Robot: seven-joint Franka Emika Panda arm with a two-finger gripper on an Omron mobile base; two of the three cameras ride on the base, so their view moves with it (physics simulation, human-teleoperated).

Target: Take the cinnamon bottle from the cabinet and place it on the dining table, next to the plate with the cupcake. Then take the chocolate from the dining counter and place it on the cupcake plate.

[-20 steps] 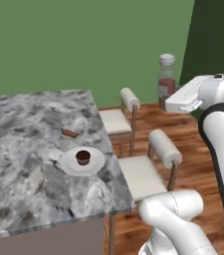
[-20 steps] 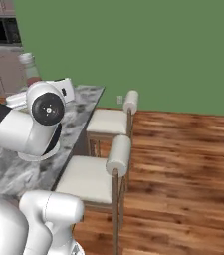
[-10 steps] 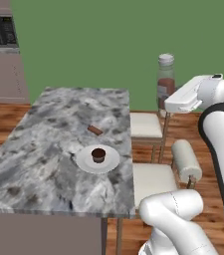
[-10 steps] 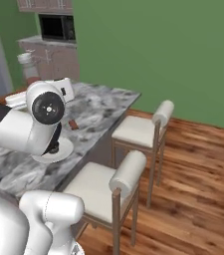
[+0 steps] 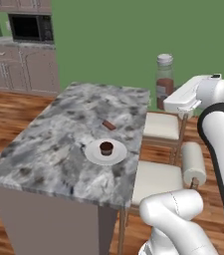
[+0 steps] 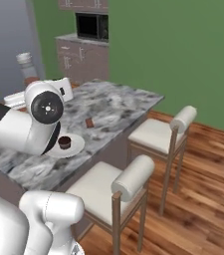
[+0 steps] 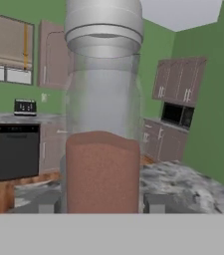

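Cinnamon bottle: I see it upright at the upper right of the left base view, carried in the air to the right of the table, above the stools; in the hand view it fills the centre, powder low, cap on top.
Gripper: my fingers are clamped on the bottle's lower body; it rides upright with them.
Dining table: its marbled top takes the left centre of that view.
Plate: near the table's right edge, cupcake in its middle.
Chocolate: lies just above the plate in frame, apart from it.
Step in hand: I judge this the carry to the table.
How to do it well: I would keep the bottle vertical, aim for bare marble beside the plate, away from the chocolate and the edge, lower until the base sits flat, then release.
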